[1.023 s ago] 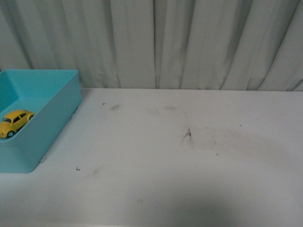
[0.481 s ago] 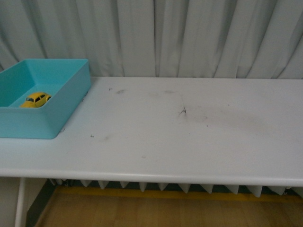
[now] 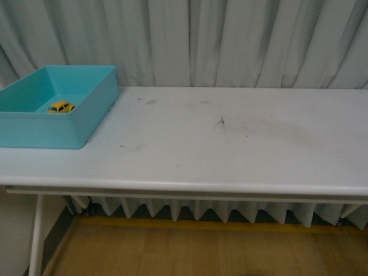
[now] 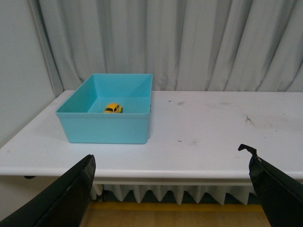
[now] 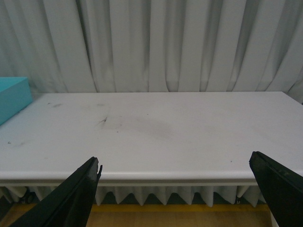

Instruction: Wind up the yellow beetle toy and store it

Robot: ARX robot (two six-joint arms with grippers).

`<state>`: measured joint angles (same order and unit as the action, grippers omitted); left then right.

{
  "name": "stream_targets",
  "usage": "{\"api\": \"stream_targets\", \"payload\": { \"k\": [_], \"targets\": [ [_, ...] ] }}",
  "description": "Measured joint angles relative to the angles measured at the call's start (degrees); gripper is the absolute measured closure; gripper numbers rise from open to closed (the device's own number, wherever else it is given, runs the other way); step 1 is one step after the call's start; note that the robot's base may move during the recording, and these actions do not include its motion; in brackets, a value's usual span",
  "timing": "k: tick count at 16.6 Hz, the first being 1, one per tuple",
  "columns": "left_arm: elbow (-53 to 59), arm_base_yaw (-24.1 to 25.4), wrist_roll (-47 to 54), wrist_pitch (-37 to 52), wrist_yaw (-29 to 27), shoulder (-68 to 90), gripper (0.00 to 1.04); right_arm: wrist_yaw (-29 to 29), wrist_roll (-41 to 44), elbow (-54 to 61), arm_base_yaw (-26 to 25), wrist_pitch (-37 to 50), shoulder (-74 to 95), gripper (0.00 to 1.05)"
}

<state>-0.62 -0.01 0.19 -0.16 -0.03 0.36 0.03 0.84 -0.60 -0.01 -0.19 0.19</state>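
Sitting inside the turquoise bin (image 3: pixel 69 123), the yellow beetle toy (image 3: pixel 61 107) rests on the bin's floor, near the middle. In the front view the bin stands at about ten o'clock on the white counter (image 3: pixel 230 149), at its left end, with its far wall close to the pleated grey curtain (image 3: pixel 230 40). The toy stands on its wheels; from the left wrist view the same car (image 4: pixel 113 109) shows near the middle of the bin (image 4: pixel 106 130), clear of every wall.

Neither arm appears in the front view. The left tool (image 4: pixel 173 189) shows in its own camera as two dark fingers (image 4: pixel 61 198) spread wide apart, with nothing between them; it hangs off the counter's front edge, well apart from the bin. The right tool (image 5: pixel 182 191) likewise has its fingers (image 5: pixel 71 198) splayed wide and empty, off the front edge and facing the counter's right half, with only a corner of the bin (image 5: pixel 12 97) showing at about nine o'clock.

The counter's surface carries faint grey smudges and a small dark scuff mark (image 3: pixel 221 122) near its centre. Beneath the counter's edge a wooden floor (image 3: pixel 201 253) is visible.
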Motion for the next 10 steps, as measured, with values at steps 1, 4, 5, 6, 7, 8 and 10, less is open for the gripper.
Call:
{"api": "stream_targets", "payload": {
  "k": [1,4,5,6,7,8,10],
  "targets": [
    [0.0,0.0,0.0,0.0,0.0,0.0,0.07,0.0,0.0,0.0,0.0,-0.1,0.0,0.07],
    [0.0,0.0,0.0,0.0,0.0,0.0,0.07,0.0,0.0,0.0,0.0,0.0,0.0,0.07],
    [0.0,0.0,0.0,0.0,0.0,0.0,0.07,0.0,0.0,0.0,0.0,0.0,0.0,0.07],
    [0.0,0.0,0.0,0.0,0.0,0.0,0.07,0.0,0.0,0.0,0.0,0.0,0.0,0.07],
    [0.0,0.0,0.0,0.0,0.0,0.0,0.07,0.0,0.0,0.0,0.0,0.0,0.0,0.07],
    [0.0,0.0,0.0,0.0,0.0,0.0,0.07,0.0,0.0,0.0,0.0,0.0,0.0,0.07],
    [0.0,0.0,0.0,0.0,0.0,0.0,0.07,0.0,0.0,0.0,0.0,0.0,0.0,0.07]
  ]
}}
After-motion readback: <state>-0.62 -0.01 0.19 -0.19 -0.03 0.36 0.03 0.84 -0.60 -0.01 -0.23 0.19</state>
